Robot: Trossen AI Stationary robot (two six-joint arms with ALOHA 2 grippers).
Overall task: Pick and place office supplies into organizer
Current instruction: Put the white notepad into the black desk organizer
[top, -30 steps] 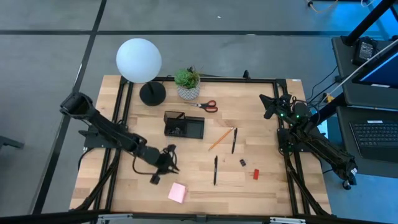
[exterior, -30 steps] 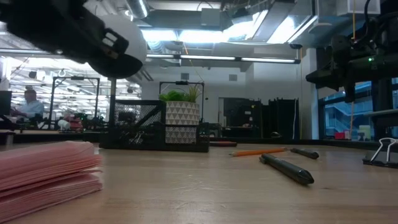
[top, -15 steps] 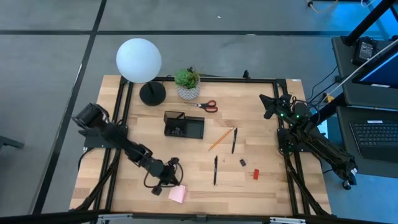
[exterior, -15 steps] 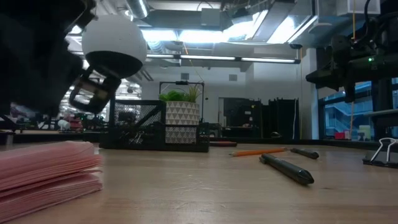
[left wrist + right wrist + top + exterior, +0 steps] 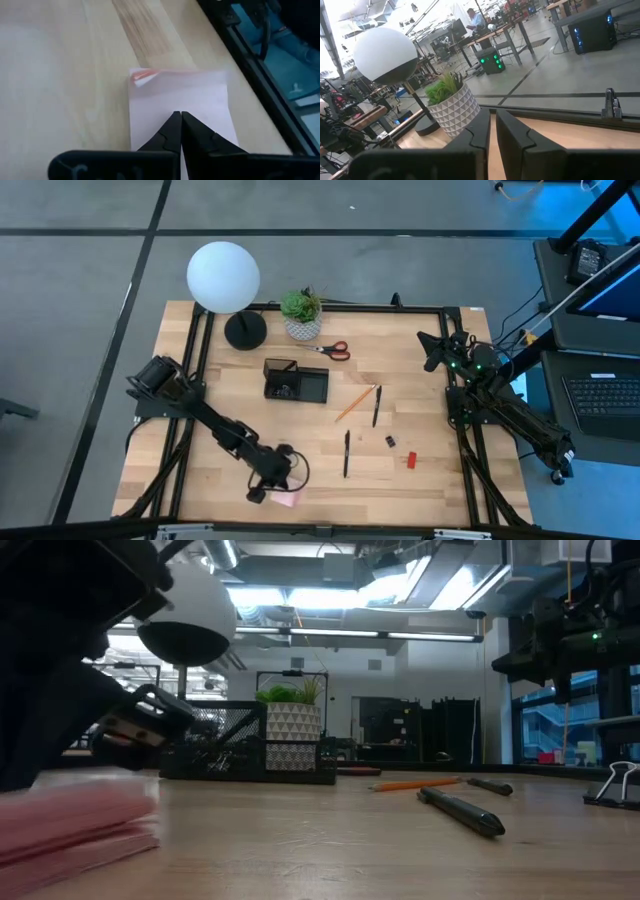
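the left claw, fingers pressed together and holding nothing, hovers directly over the pink sticky-note pad near the surface's front edge, so it must spread before gripping. the right claw waits narrow at the right edge. the organizer sits toward the back edge, with small dark items inside.

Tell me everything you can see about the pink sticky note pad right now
The pink sticky note pad is a square stack of thin paper sheets lying flat on the wooden table near its front edge. One top corner curls up slightly. The left gripper, fingers shut, hangs directly over it, covering part of it from above; whether the tips touch the paper is unclear.
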